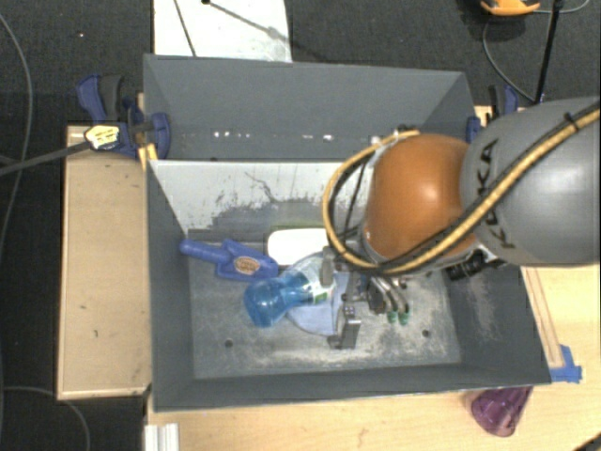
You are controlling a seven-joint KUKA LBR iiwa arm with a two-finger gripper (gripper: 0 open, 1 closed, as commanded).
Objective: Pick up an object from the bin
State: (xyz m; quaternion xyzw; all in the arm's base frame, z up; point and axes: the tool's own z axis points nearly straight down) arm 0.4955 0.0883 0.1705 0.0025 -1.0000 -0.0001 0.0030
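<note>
The grey metal bin (178, 299) has sloped walls and a flat floor that is scratched and dusted with pale marks. Four things lie together in the middle of the floor. A blue plastic tool (208, 251) with a long handle lies at the left, and it carries a round tan label (246, 266) whose writing is too small to read. Just beside it, toward the back, is a smooth white rounded piece (293, 244). In front of this lies a clear blue bottle (270, 301) on its side, touching a pale blue, thin, see-through piece (315, 319). The gripper (346, 327) is down at the floor, at the right edge of this pale piece and close to the bottle; I cannot tell how far it is open or whether it has hold of anything. Above it sits the glossy orange cover (418, 195), with black and yellow cables (331, 209) looped around. The grey arm (549, 195) bears dark letters, partly hidden by a cable.
</note>
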